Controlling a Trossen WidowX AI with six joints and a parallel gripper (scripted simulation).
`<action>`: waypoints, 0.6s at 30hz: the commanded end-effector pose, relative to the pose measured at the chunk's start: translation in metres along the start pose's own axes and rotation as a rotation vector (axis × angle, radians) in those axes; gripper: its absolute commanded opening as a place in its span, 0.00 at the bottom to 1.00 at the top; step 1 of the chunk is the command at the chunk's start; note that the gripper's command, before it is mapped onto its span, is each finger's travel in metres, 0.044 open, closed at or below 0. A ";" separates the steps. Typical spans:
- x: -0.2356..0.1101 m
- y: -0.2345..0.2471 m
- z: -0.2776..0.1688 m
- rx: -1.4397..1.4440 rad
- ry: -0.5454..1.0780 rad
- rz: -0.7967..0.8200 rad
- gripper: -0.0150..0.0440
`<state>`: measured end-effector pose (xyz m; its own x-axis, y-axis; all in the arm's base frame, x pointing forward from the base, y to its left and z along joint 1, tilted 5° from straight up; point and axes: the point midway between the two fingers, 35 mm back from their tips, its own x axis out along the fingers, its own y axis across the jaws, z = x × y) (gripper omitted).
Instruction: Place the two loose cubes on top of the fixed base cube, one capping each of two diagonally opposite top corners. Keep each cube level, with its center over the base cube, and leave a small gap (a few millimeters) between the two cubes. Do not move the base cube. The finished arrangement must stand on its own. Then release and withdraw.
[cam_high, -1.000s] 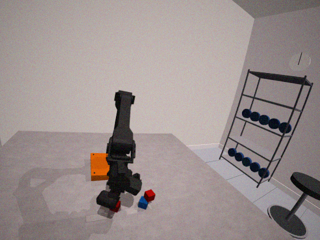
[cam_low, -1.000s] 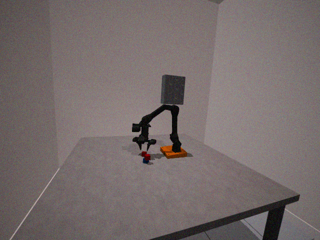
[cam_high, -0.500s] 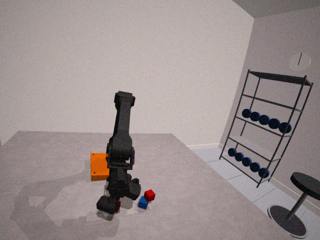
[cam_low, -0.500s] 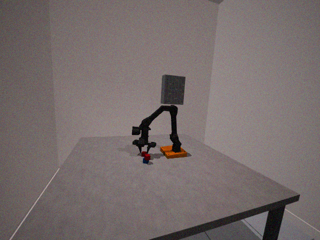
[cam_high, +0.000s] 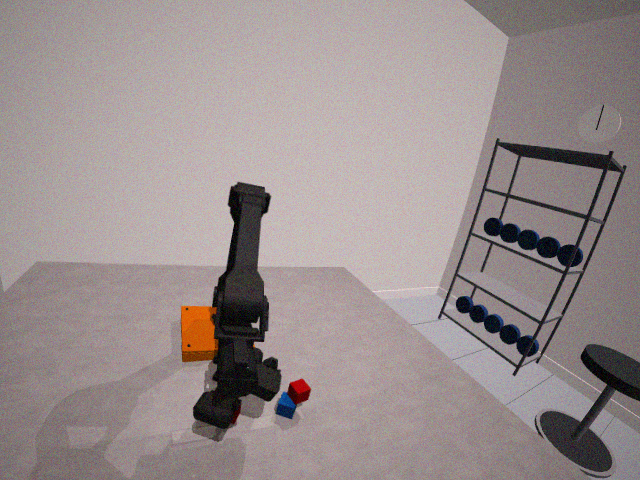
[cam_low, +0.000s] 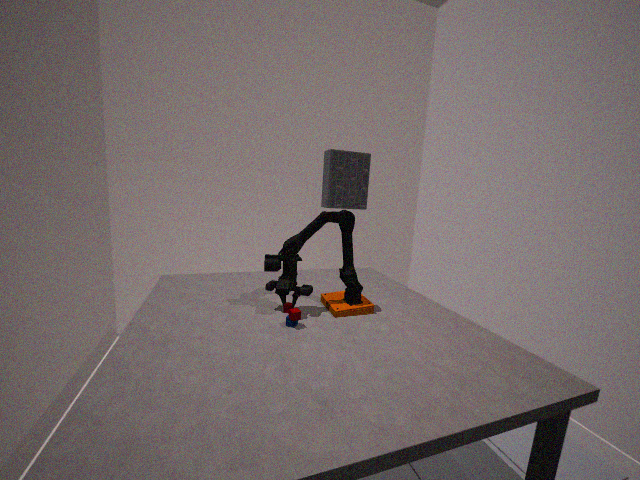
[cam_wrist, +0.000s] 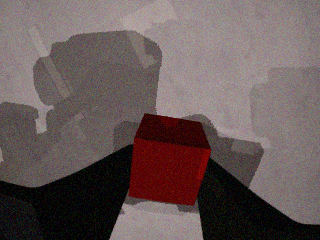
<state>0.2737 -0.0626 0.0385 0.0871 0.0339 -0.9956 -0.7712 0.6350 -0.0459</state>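
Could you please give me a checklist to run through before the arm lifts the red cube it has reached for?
1. Gripper shut on the held red cube: ok, fingers press both sides.
2. Cube square in the grip: ok in the wrist view.
3. Cube resting on the table: ok, not yet lifted.
4. Blue cube apart from the gripper: ok.
5. Second red cube seated on the blue cube: cannot tell.
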 end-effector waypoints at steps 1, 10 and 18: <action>-0.011 -0.004 0.002 0.004 -0.006 -0.007 0.43; -0.039 -0.006 0.003 0.004 -0.006 -0.008 0.43; -0.064 -0.006 0.003 0.004 -0.006 -0.008 0.43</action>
<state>0.2741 -0.0661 0.0888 0.0841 0.0339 -0.9959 -0.7649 0.6428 -0.0427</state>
